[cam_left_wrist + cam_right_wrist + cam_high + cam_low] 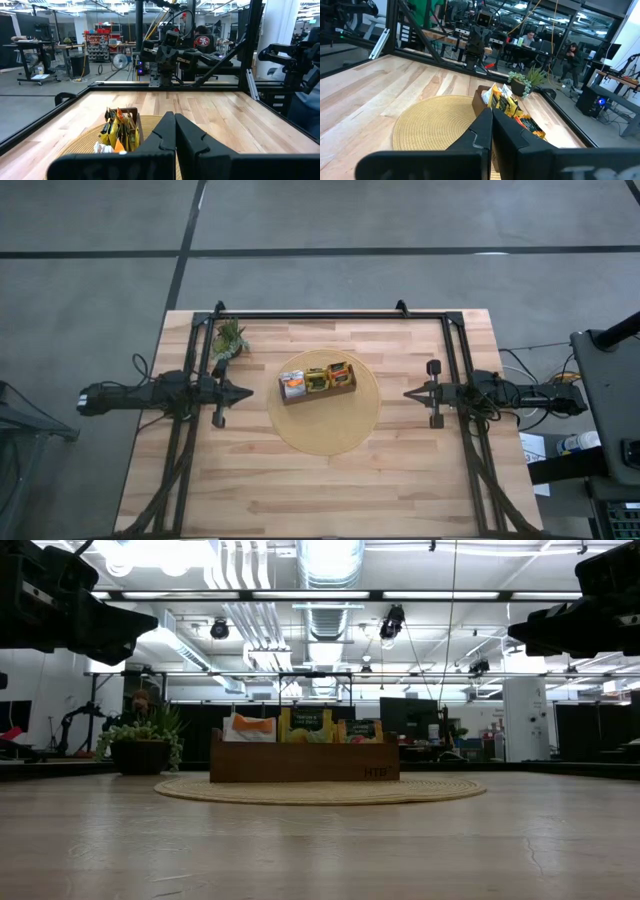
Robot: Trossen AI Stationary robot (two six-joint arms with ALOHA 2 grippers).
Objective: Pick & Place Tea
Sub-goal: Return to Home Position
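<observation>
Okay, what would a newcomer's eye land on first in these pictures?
The tray in the middle of the table, on a round mat, its three sections packed with tea. The left hand and right hand flank it, both shut and empty. A small plant stands near the left hand.

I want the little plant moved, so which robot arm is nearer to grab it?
Left. The plant stands close to the left gripper; the right gripper waits far across, beyond the tray.
</observation>
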